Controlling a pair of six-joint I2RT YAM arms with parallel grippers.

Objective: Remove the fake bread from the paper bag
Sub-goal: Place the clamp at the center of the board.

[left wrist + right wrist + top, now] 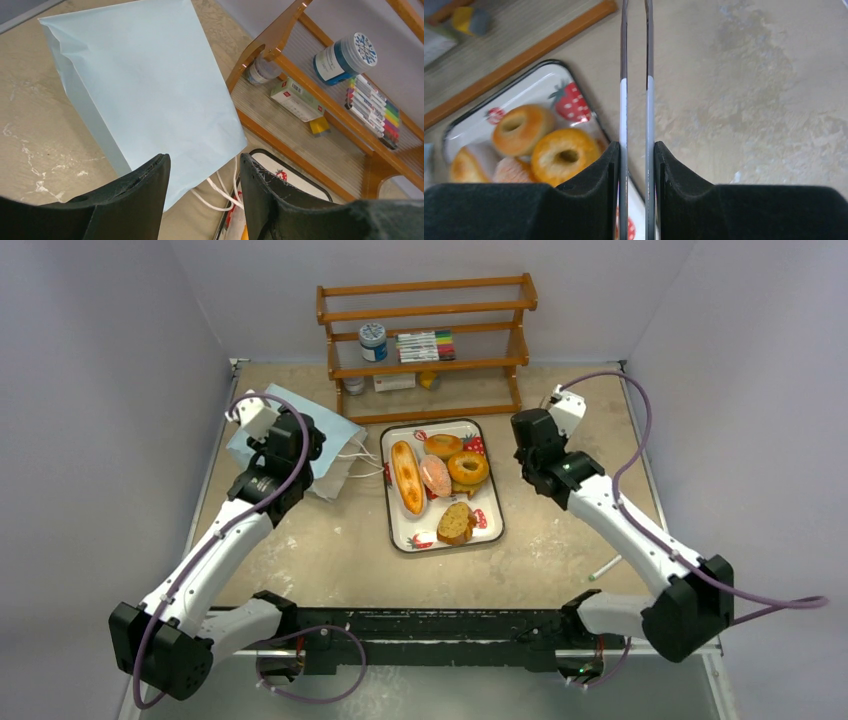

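The fake bread lies on the strawberry-print tray [396, 540]: a long golden loaf [406, 477], two rings [442, 446] [468, 467], a pinkish oval [435, 476] and some brown sliced bread. The light blue paper bag [145, 85] lies flat at the back left, its white cord handles [220, 190] trailing toward the tray. My left gripper [205, 162] hovers open over the bag's mouth edge, nothing between its fingers. Just right of the tray, my right gripper [636, 147] is shut on a pair of thin metal tongs [624, 75], whose blades point over the table beside the rings [561, 154].
A wooden shelf [425, 340] stands at the back with a jar [372, 341], markers [425, 345] and small boxes. A white pen-like stick [605, 568] lies on the table at the right, near the right arm. Walls close in both sides.
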